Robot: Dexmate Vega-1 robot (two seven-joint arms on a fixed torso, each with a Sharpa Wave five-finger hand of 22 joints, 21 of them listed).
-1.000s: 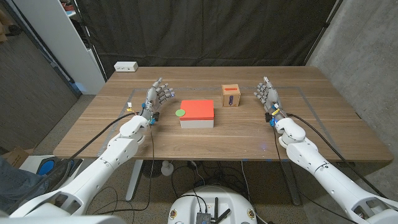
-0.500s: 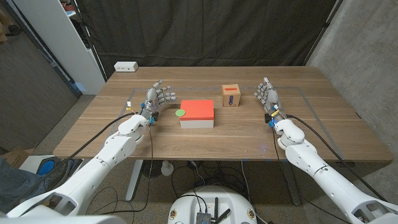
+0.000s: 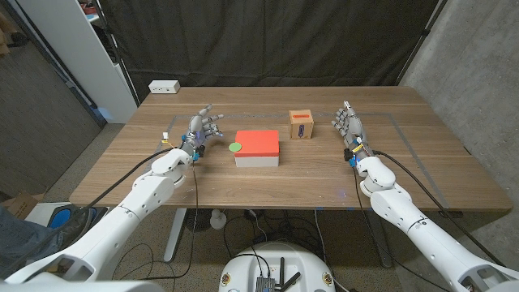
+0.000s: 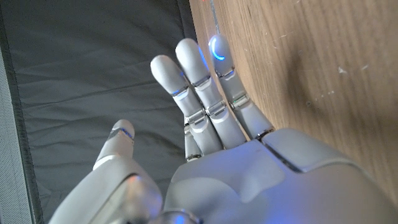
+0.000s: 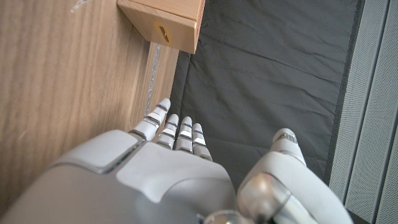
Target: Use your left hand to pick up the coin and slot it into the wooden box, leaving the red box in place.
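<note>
The left hand is hovering over the wooden counter, fingers partly curled and holding nothing, just to the left of the red box. In the left wrist view the same hand is showing its fingers partly curled and close together, with the counter's wood grain beside them.

The green coin is lying on the left part of the red box's top, near the left hand but not touching it. The red box (red lid over pale sides) is sitting near the counter's middle. The wooden box is standing behind and to the right of it, apart from it, its slot facing the front.

The right hand is standing open to the right of the wooden box, fingers pointing up and gripping nothing. A white power strip is lying at the counter's far left corner.
</note>
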